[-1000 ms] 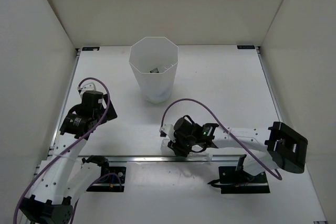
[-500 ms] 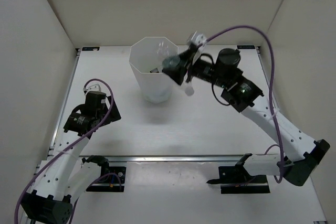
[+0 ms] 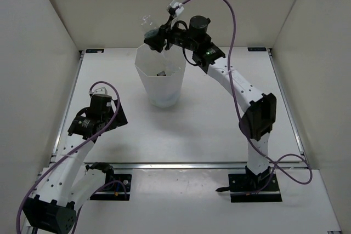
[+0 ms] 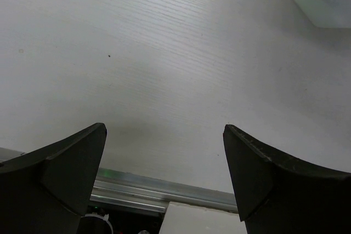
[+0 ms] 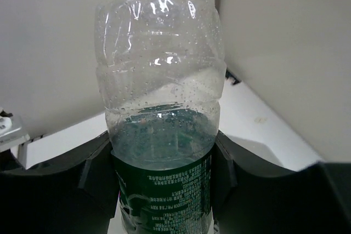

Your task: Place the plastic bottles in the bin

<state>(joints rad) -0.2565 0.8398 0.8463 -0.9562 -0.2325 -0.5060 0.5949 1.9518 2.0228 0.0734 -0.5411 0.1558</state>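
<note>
Bottle (image 5: 162, 113), clear with a dark green label and beaded with droplets inside: clamped around its labelled part between the two black fingers (image 5: 98, 176) of the right gripper (image 3: 154, 36), clear bottom end pointing away from the wrist. Held high above the bin (image 3: 164, 89), over the far-left part of its rim, not touching it. Seen in the top view only as a faint clear shape past the gripper, on the bin's far side.

White, faceted, narrowing toward its base, standing upright on the table (image 3: 219, 108). Something small and dark inside, near the bottom; too small to tell what.

Left gripper (image 4: 164, 152): jaws wide apart, nothing between them, low over bare table on the near-left side of the bin and well apart from it, with only a corner of the bin's base at the edge of its wrist view.
</note>
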